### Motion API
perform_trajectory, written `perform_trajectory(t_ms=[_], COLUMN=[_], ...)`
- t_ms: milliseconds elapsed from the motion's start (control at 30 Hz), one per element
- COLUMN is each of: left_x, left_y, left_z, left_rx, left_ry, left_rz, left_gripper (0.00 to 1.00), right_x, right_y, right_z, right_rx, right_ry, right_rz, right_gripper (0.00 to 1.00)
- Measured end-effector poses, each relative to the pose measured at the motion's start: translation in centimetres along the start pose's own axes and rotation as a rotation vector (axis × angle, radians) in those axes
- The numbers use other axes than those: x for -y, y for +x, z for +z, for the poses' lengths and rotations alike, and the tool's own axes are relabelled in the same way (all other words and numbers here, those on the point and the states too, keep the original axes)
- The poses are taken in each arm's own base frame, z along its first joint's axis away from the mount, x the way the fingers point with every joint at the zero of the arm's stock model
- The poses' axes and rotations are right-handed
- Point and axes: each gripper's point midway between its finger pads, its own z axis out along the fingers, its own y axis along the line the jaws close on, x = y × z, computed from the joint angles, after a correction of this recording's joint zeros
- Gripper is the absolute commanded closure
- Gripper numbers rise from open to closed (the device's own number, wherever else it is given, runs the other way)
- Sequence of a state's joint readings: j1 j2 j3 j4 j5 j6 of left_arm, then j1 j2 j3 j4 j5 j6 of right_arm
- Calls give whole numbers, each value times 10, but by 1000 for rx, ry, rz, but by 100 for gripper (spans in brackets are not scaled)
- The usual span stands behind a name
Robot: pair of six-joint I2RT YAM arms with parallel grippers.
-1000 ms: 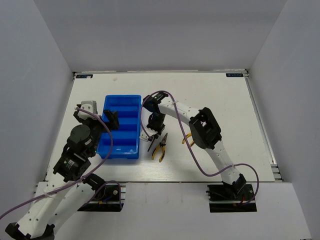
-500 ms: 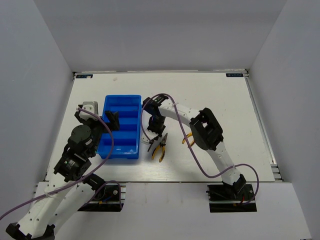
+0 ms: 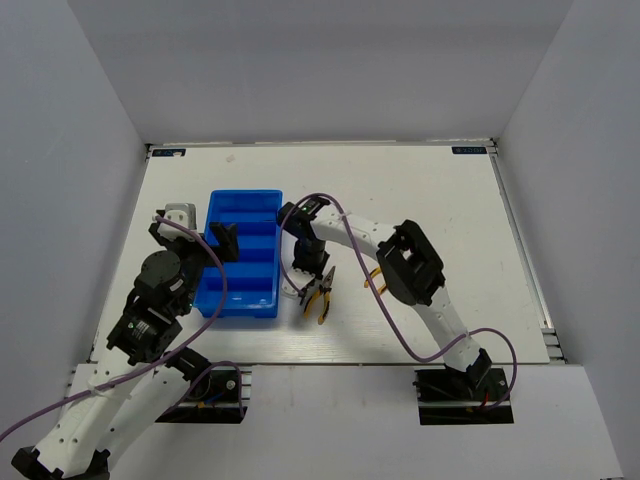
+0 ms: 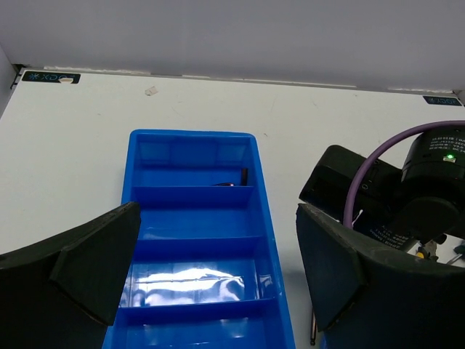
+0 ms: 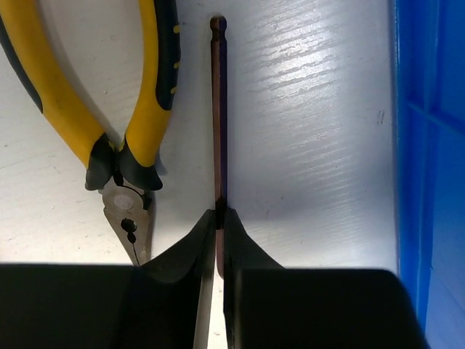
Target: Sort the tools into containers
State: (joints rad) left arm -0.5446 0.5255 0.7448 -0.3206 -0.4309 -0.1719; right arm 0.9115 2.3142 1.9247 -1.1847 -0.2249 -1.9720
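Note:
The blue bin (image 3: 245, 258) lies left of centre, its compartments running far to near. My left gripper (image 3: 226, 241) hovers open and empty over it; in the left wrist view (image 4: 218, 280) its fingers straddle the bin (image 4: 190, 251). A small dark tool (image 4: 234, 181) lies in a far compartment. My right gripper (image 3: 304, 279) is low beside the bin's right wall. In the right wrist view (image 5: 219, 215) it is shut on a thin dark hex key (image 5: 218, 109) that is at table level. Yellow-handled pliers (image 5: 109, 102) lie just beside it (image 3: 320, 293).
A second pair of yellow pliers (image 3: 377, 277) lies partly under the right arm. The bin's right wall (image 5: 429, 145) is close to the right gripper. The right arm's wrist (image 4: 392, 189) and purple cable (image 3: 340, 205) stand next to the bin.
My right gripper has closed, down beside the pliers. The left arm and the bin have not moved.

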Motion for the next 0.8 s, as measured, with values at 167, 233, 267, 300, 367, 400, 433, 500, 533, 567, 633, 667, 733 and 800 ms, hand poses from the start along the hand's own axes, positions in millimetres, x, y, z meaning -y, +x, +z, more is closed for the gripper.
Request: perform_trajectory(t_ms=[167, 233, 267, 300, 367, 400, 433, 500, 533, 567, 633, 667, 733, 800], left_x=[0, 0, 0, 0, 0, 0, 0, 0, 0, 0, 0, 0, -1, -1], left_y=[0, 0, 0, 0, -1, -1, -1, -2, -2, -2, -3, -3, -4, -3], left_z=[0, 0, 0, 0, -1, -1, -1, -1, -1, -1, -2, -2, -3, -4], left_rx=[0, 0, 0, 1, 5, 7, 9, 12, 12, 12, 14, 16, 22, 26], left_ry=[2, 2, 2, 2, 2, 3, 3, 4, 4, 4, 4, 5, 6, 6], left_rz=[0, 0, 0, 0, -2, -3, -4, -6, -6, -6, -7, -8, -10, -12], left_gripper=[2, 2, 2, 2, 2, 2, 2, 2, 2, 2, 2, 2, 2, 2], right_x=[0, 1, 1, 2, 3, 4, 5, 5, 5, 5, 3, 1, -2, -3], right_y=[0, 0, 0, 0, 0, 0, 0, -1, -2, -3, -5, -6, -7, -7], right_z=[1, 1, 1, 1, 0, 0, -1, -2, -2, -2, -2, -2, -3, -6], right_rx=[-19, -24, -27, -30, -31, -31, -30, -26, -23, -19, -11, -10, -9, -9], right_ry=[-2, 3, 6, 11, 25, 34, 46, 69, 76, 83, 89, 88, 86, 91], right_rz=[12, 27, 39, 55, 92, 116, 143, 202, 226, 252, 296, 311, 345, 370], right_gripper=[100, 100, 100, 100, 100, 100, 100, 100, 100, 100, 100, 100, 100, 100])
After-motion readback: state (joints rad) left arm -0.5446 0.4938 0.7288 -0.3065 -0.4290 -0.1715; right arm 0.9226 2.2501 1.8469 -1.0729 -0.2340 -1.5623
